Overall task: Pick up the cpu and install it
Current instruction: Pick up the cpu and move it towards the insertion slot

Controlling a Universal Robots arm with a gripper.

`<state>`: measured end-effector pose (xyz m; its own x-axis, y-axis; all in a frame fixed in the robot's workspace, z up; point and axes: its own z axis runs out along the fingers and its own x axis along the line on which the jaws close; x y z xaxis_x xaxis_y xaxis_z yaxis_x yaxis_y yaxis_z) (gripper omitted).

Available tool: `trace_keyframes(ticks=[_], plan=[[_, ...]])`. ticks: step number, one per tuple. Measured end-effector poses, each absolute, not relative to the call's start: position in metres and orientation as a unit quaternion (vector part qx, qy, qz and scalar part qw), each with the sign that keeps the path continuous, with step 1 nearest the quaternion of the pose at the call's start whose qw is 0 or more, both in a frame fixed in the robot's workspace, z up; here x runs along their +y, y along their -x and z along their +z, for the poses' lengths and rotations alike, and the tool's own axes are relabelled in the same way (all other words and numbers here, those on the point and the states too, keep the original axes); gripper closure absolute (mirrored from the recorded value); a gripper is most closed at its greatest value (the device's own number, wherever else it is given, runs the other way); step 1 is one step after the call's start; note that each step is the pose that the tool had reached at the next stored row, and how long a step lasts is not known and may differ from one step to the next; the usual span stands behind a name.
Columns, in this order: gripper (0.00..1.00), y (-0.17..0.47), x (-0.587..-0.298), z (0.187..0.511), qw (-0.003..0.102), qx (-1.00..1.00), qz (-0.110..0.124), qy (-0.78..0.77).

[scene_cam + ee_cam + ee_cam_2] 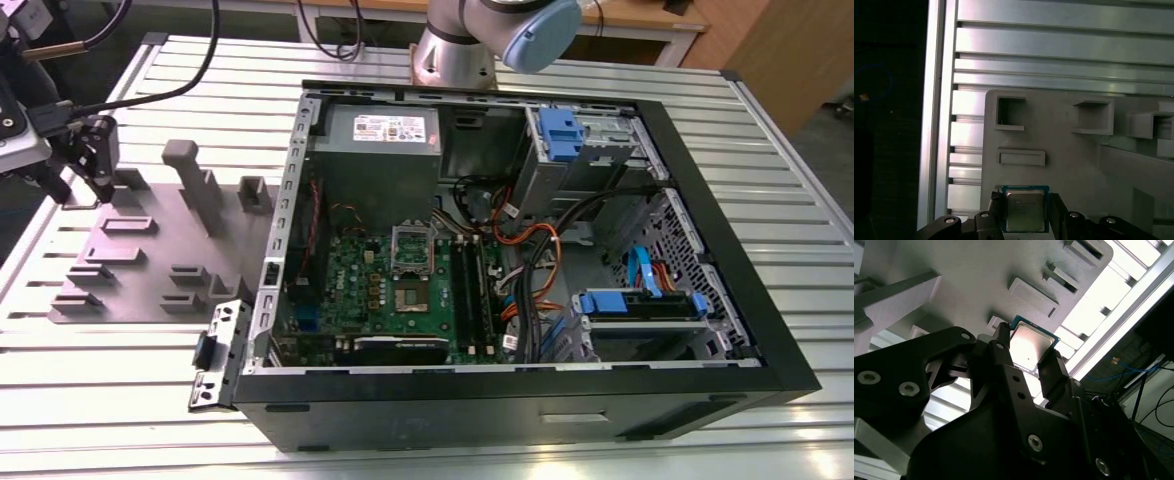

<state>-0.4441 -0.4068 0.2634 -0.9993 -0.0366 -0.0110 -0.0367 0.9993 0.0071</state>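
The cpu, a small square chip with a silver top and a green rim, sits between my two black fingers in both wrist views, and is also seen as the cpu. My gripper is shut on it, one finger on each side, just over the grey moulded plate. In the exterior view my gripper hangs at the far left, over the plate's far corner. The cpu is small but can be made out there. Inside the open computer case lies the green circuit board with its socket.
Upright blocks rise from the plate to the exterior view's right of my gripper. The case's wall stands between plate and board. Cables and blue drive bays crowd the case's right side. The slatted metal table lies around.
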Motion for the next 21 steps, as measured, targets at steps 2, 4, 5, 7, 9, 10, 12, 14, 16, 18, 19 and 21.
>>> trace_keyframes(ticks=[2,4,5,7,9,10,12,14,16,18,19,21], plan=[[0.53,0.4440,-0.4068,0.2634,0.005,1.000,0.004,0.018],[0.53,0.4440,-0.4069,0.2634,0.005,1.000,0.004,0.018],[0.53,0.4441,-0.4068,0.2634,0.005,1.000,0.004,0.017],[0.53,0.4440,-0.4068,0.2634,0.006,1.000,0.004,0.010],[0.53,0.4440,-0.4068,0.2634,0.006,1.000,0.004,0.005],[0.53,0.4441,-0.4068,0.2634,0.005,1.000,0.004,0.005],[0.53,0.4441,-0.4068,0.2636,0.005,1.000,0.004,0.005],[0.53,0.4441,-0.4069,0.2640,0.006,1.000,0.004,0.005],[0.53,0.4441,-0.4069,0.2652,0.005,1.000,0.004,0.005],[0.53,0.4441,-0.4068,0.2656,0.006,1.000,0.004,0.005],[0.53,0.4441,-0.4068,0.2661,0.006,1.000,0.004,0.005],[0.53,0.4440,-0.4068,0.2670,0.006,1.000,0.004,0.005]])
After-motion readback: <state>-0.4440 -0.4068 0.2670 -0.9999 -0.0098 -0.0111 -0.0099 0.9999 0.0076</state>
